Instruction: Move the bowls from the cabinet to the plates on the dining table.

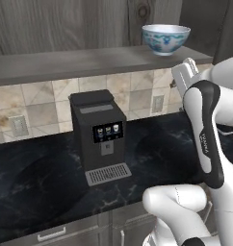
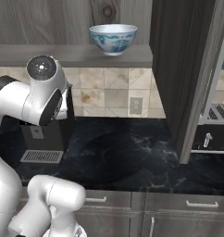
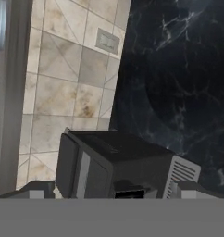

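Note:
A white bowl with a blue pattern (image 1: 165, 38) (image 2: 113, 38) stands upright on the bottom shelf (image 1: 89, 62) (image 2: 72, 55) of the dark wood-grain cabinet, near the shelf's right end. My hand's grey body (image 1: 185, 73) hangs just below the shelf's front edge, under and slightly right of the bowl, apart from it. In the hand view my gripper (image 3: 116, 190) is open, its fingertips (image 3: 40, 190) set wide with nothing between them, and it looks down at the coffee machine. The plates and the dining table are out of view.
A dark coffee machine (image 1: 101, 134) (image 3: 118, 166) stands on the black marble worktop (image 1: 41, 182) (image 2: 127, 157) against a tiled wall with outlets (image 2: 136, 105). The cabinet's open door (image 2: 183, 69) hangs at the right. Grey drawers (image 2: 146, 203) run below the worktop.

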Available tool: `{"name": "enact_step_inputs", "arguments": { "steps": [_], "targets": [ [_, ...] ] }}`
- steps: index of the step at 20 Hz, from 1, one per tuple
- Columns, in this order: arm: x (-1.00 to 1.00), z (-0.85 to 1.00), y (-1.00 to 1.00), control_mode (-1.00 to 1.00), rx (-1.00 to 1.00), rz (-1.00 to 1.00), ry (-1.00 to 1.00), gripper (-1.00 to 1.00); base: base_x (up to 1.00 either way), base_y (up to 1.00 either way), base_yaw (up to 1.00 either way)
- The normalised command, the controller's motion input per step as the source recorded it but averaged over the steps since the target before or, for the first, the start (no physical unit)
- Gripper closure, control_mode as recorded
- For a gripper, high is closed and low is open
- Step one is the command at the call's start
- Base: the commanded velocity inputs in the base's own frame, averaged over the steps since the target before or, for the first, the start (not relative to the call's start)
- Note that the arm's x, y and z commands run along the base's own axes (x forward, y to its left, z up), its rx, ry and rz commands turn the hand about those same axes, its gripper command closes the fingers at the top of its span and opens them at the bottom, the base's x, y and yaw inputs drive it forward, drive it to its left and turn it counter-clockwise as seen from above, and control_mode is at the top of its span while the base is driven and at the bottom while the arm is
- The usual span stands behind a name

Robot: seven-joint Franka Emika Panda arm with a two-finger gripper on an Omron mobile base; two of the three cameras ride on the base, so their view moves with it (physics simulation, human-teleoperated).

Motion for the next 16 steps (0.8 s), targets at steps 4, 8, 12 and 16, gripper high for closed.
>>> {"name": "enact_step_inputs", "arguments": {
  "steps": [4,8,12,16],
  "targets": [
    [0.0,0.22,-0.06,-1.0,0.0,0.0,-0.1,-1.0,0.0,0.0,0.0],
    [-0.03,0.17,-0.15,-1.0,0.02,-0.02,-0.05,-1.0,0.0,0.0,0.0],
    [-0.1,0.15,-0.11,-1.0,0.02,-0.08,-0.02,-1.0,0.0,0.0,0.0],
    [-0.07,0.22,-0.03,-1.0,0.0,-0.11,-0.05,-1.0,0.0,0.0,0.0]
  ]
}}
